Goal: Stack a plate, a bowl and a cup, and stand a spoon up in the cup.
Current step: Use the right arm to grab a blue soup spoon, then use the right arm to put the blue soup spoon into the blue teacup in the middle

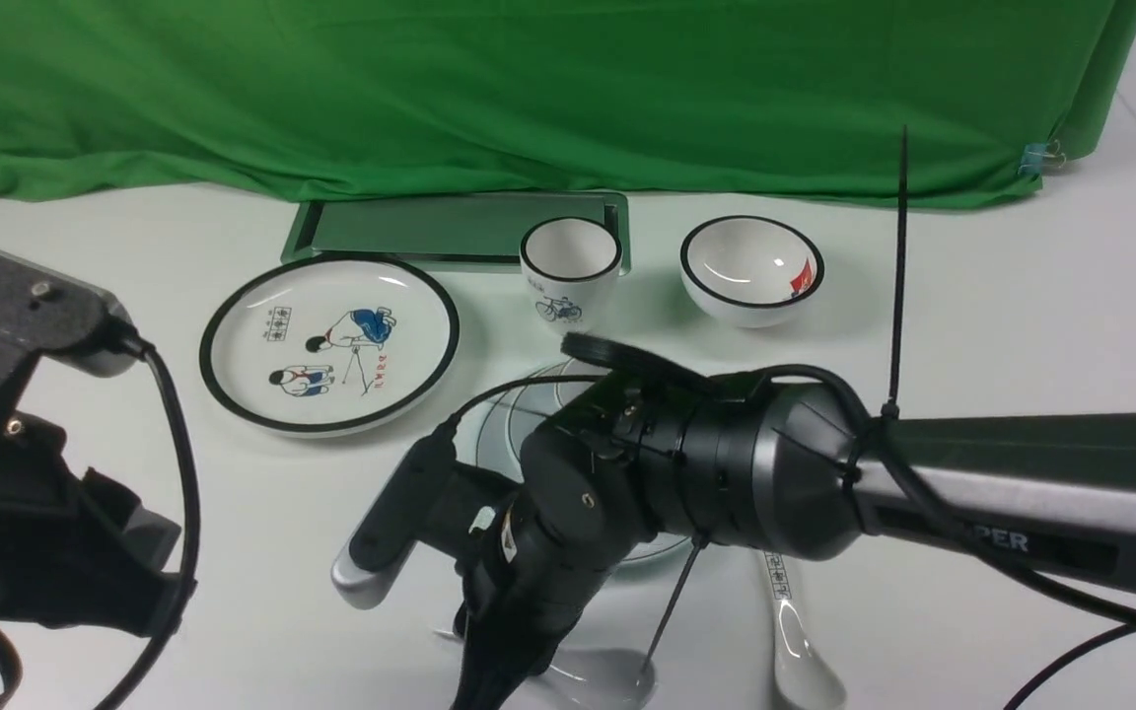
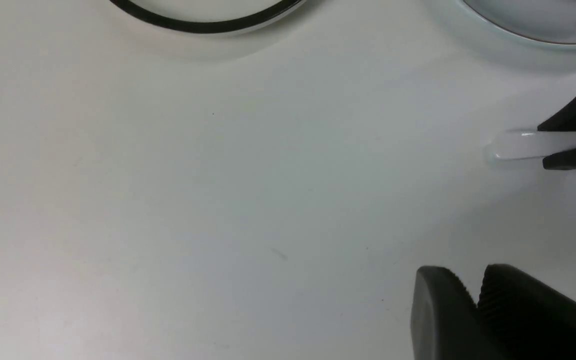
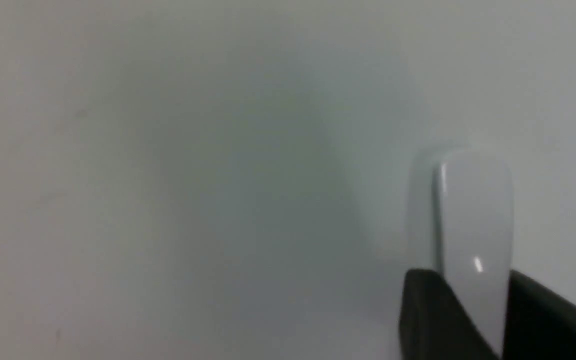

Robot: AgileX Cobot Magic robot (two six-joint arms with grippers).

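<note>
My right claw (image 3: 468, 275) is clenched on the spoon (image 3: 473, 210) near its handle end, bottom centre of front view | risk: glossy ceramic, heavy scoop end could swivel or slip when I lift.

Looks like a robot lab. A green cloth (image 1: 529, 89) backs the white table (image 1: 1022, 296), far beyond the fingers (image 3: 433, 320) of cabled arms (image 1: 1022, 473).

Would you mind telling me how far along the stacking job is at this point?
Done: unclear. The right arm hides whatever sits on the plate, so the bowl and cup cannot be confirmed. In hand: the right gripper is closed on the handle of the spoon. Left: standing the spoon in the cup. The left gripper is shut and empty.
</note>
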